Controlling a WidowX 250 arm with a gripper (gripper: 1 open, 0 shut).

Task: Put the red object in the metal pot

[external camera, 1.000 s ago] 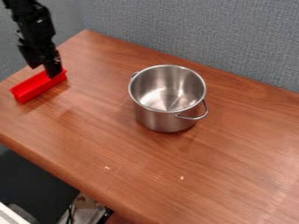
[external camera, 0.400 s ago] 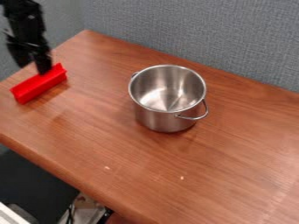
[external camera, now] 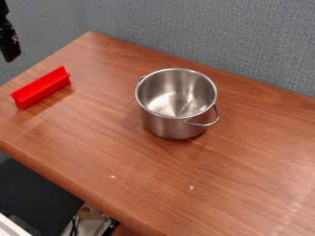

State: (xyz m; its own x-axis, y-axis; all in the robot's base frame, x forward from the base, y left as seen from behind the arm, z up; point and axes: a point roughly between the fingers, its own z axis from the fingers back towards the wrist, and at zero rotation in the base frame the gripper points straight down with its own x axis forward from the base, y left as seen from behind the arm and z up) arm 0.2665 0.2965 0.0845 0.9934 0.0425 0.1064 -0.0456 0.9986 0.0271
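Note:
The red object [external camera: 40, 88], a long flat plastic block with a raised lip, lies on the wooden table [external camera: 147, 175] near its left corner. The metal pot [external camera: 179, 103], shiny and round with an empty inside, stands upright at the table's middle, well to the right of the block. Only a dark sliver of my gripper [external camera: 7, 43] shows at the left frame edge, raised above and left of the block and touching nothing. One fingertip points down in view; the rest is cut off by the frame.
The table's near edge runs diagonally from the left corner toward the bottom right. A grey wall stands behind the table. Cables and floor clutter [external camera: 87, 224] show below the table's front edge.
My gripper has risen off the red block and moved left, nearly out of the frame. The block and the pot have stayed where they were.

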